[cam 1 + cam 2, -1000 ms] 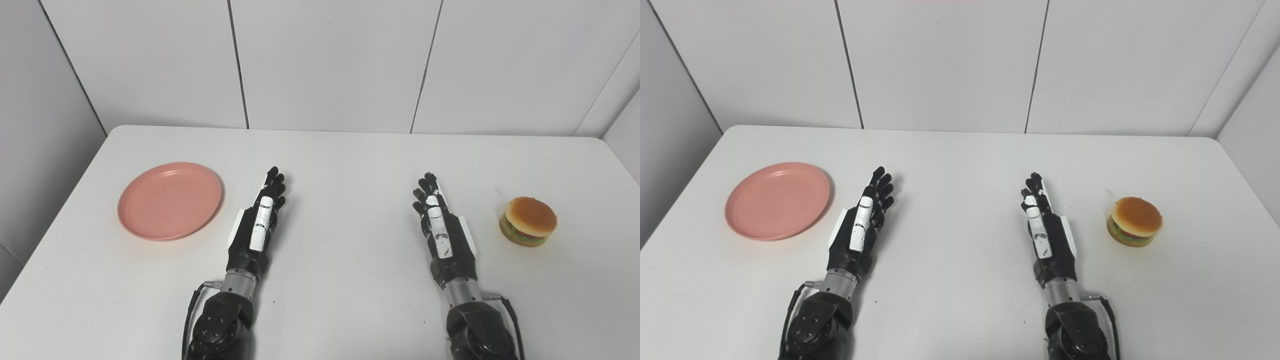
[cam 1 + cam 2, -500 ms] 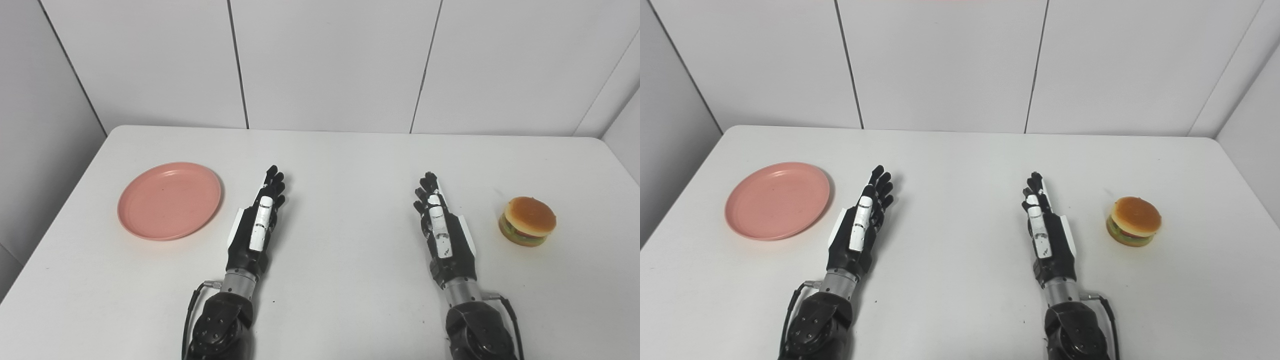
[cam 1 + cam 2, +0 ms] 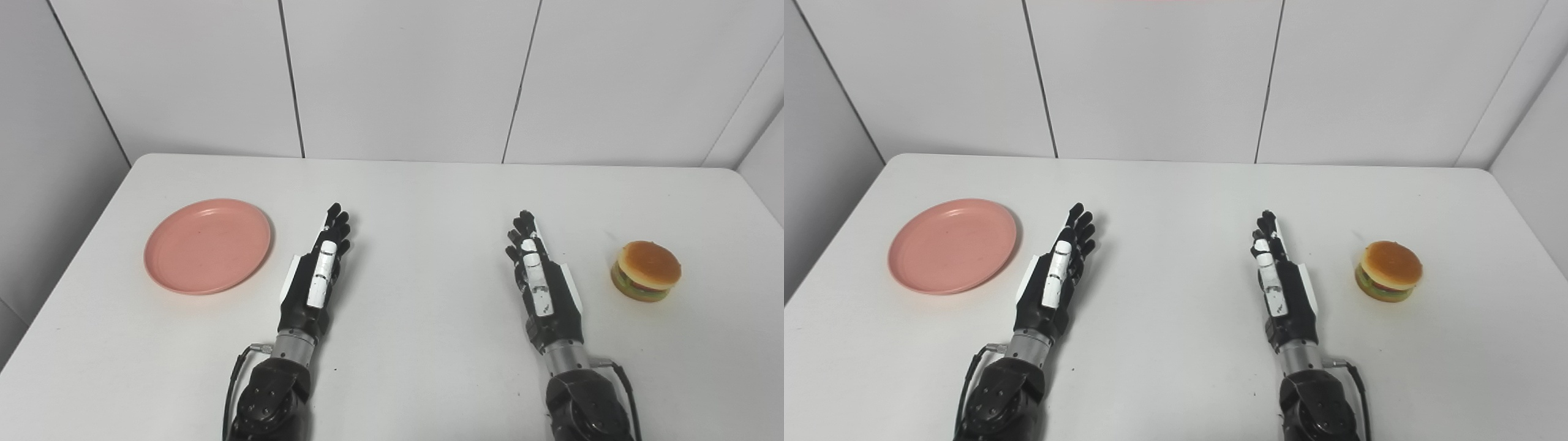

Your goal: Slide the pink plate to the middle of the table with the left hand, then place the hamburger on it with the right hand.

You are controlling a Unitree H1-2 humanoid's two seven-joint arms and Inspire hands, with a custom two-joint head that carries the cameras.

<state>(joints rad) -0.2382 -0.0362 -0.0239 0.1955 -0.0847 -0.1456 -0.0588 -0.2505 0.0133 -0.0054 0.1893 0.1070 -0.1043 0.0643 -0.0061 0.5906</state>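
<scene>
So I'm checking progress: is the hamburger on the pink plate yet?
No, the hamburger sits on the table's right side, far from the empty pink plate on the left.

One pink plate (image 3: 207, 245); one hamburger (image 3: 646, 271); one table (image 3: 429, 196); two robot hands: left (image 3: 314, 272), right (image 3: 540, 278).
</scene>
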